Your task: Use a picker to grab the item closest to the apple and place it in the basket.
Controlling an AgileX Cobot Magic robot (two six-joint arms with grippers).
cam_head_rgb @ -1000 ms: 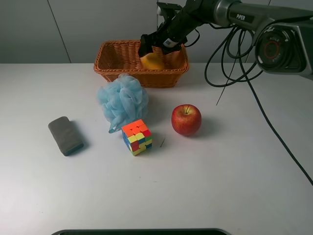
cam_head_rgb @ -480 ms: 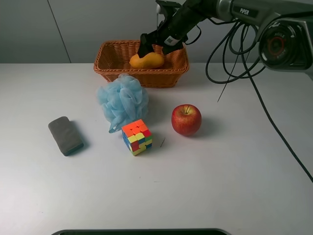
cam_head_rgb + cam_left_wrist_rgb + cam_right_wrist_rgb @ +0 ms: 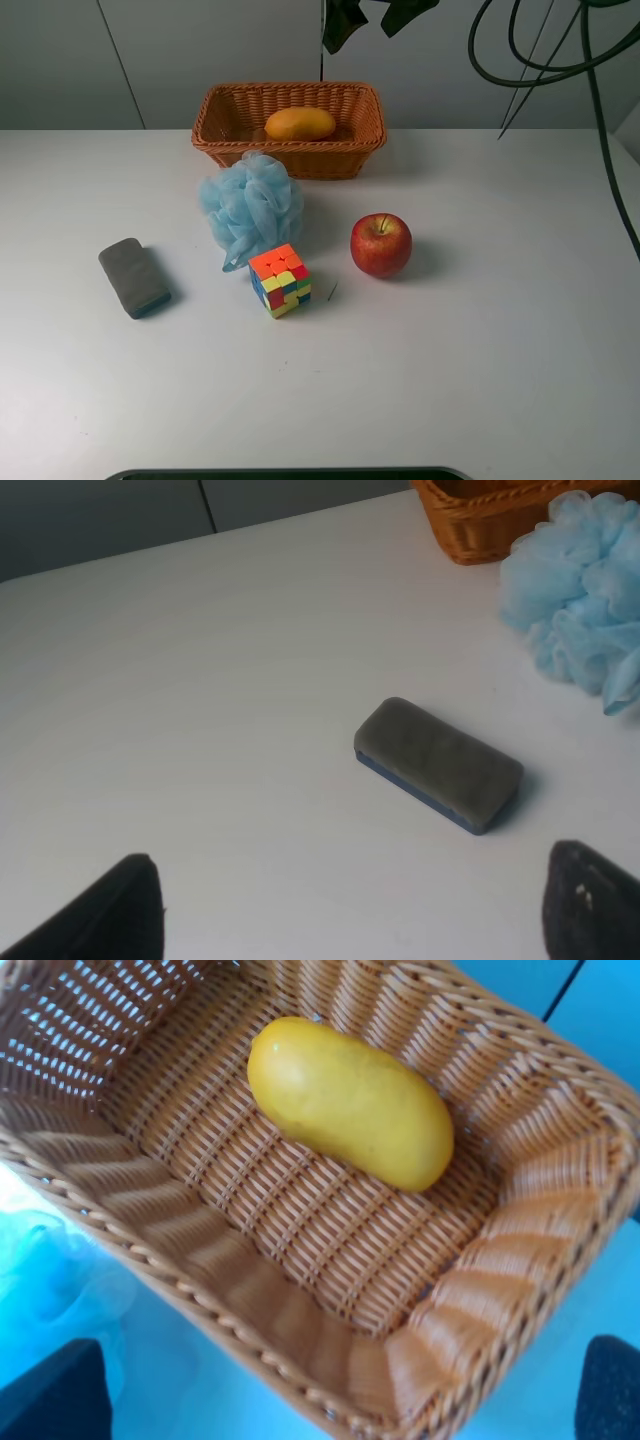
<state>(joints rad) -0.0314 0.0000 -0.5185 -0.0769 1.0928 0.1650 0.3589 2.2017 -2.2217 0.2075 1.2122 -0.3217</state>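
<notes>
A red apple (image 3: 381, 244) stands on the white table, right of centre. A yellow-orange mango (image 3: 300, 124) lies in the wicker basket (image 3: 290, 152) at the back; it shows in the right wrist view (image 3: 348, 1101), lying loose on the basket's floor (image 3: 300, 1320). My right gripper (image 3: 372, 18) is open and empty, high above the basket at the top edge of the high view, its dark fingertips (image 3: 50, 1395) wide apart. My left gripper (image 3: 345, 920) is open and empty over the table near a grey block (image 3: 438, 764); it does not show in the high view.
A multicoloured cube (image 3: 280, 280) sits left of the apple. A blue bath puff (image 3: 250, 207) lies in front of the basket. The grey block (image 3: 134, 277) lies at the left. Black cables (image 3: 520, 70) hang at the upper right.
My right gripper let go of the mango, which now lies in the basket. The gripper then rose up and away, to the top edge of the view.
</notes>
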